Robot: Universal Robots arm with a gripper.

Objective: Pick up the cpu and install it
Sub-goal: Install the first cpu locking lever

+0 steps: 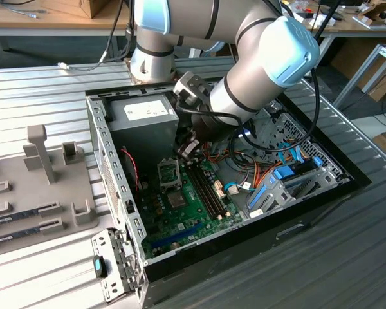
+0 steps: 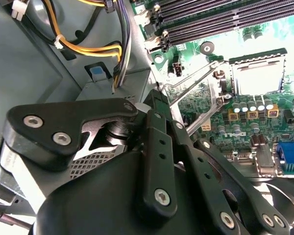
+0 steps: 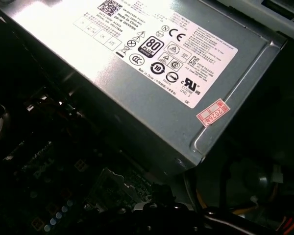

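Open black-and-grey desktop computer case (image 1: 98,148) lying on its side on a ribbed metal table (image 1: 38,90), w/ silver-and-blue robot arm (image 1: 244,64) reaching in from above. Black linkage gripper (image 1: 185,149) hangs low inside the case, just beside the grey box-shaped power supply (image 1: 145,122) and right above the square dark metal-framed socket (image 1: 169,172) on the green motherboard (image 1: 193,215). In the second wrist view the gripper (image 2: 152,105) fills the foreground; it is closed; whether it is gripping anything cannot be told. Beyond it the socket (image 2: 257,73) sits w/ its thin metal retaining frame (image 2: 196,95) swung up and tilted. A pale square face shows inside the socket; whether that is the cpu or bare contacts cannot be told, so the cpu's position rel. to the gripper is unresolved. Long dark memory slots (image 2: 220,22) run near the socket; yellow and orange cables (image 2: 88,49) cross the case wall. First wrist view: labelled power supply (image 3: 152,63) close up. Grey moulded parts tray (image 1: 26,187) lies outside the case, at the exterior view's left.
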